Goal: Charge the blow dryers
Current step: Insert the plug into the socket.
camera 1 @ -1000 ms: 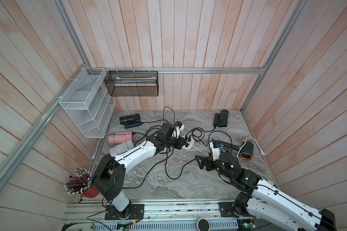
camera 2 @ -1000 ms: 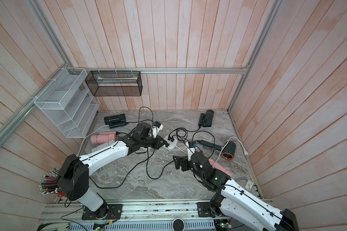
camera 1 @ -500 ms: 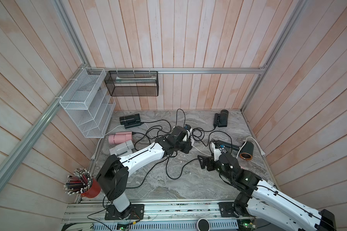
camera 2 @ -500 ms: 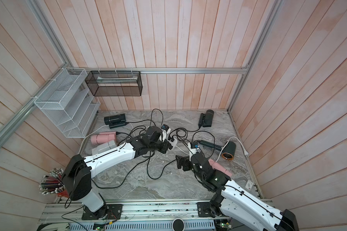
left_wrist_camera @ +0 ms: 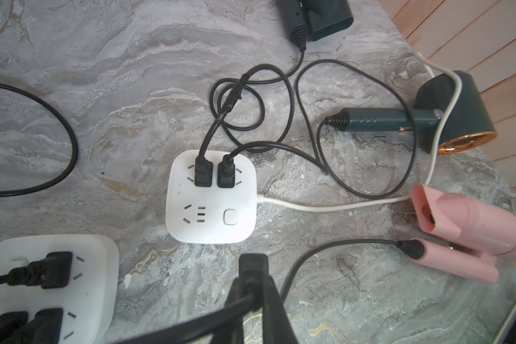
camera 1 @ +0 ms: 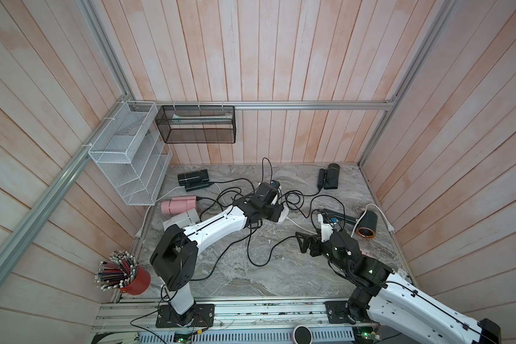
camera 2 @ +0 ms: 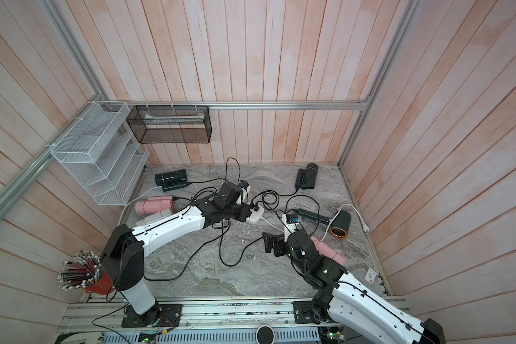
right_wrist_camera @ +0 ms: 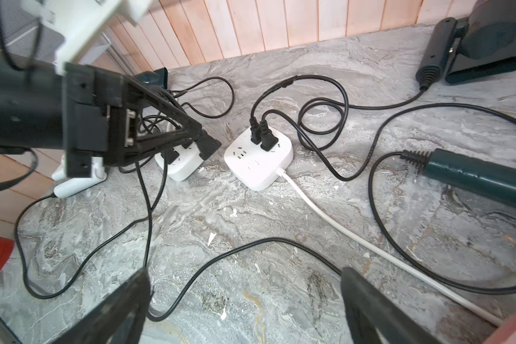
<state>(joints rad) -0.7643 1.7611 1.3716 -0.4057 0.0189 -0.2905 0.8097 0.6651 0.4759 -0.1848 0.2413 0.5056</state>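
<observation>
Left claw (left_wrist_camera: pixel 253 286): clenched on a black plug (left_wrist_camera: pixel 252 262), whose cord ran back between the fingers.
Plug's place: raised off the table (camera 1: pixel 280 277), just short of the power strip (left_wrist_camera: pixel 210 232) and not yet in it; prongs hidden.
Change: within the last second the left arm reached further over, bringing the plug closer to the power strip's edge; the grip held as before.
Meaning: this looked like the last loose plug, lined up for the only free socket (left_wrist_camera: pixel 195 214) on the side of the power strip nearest the claw; pushing it home was still to do.
Right claw (right_wrist_camera: pixel 246 277): spread wide and empty, near the power strip, about where it had been a second before.
Power strips: two, the power strip with two plugs in, and a second strip (left_wrist_camera: pixel 42 283) just beside it with three, as far as could be seen.
Hair dryers: six, all lying on the table around the power strip.
Dark hair dryers (camera 1: pixel 192 178) (camera 1: pixel 329 175) (camera 1: pixel 368 222): three, none touching the power strip.
Pink hair dryers (camera 1: pixel 178 206) (camera 2: pixel 325 248): two, on opposite sides of the power strip.
Light grey hair dryer (camera 1: pixel 183 220): one, just beside a pink one.
Plugs: six counted, five seated, one in the claw.
</observation>
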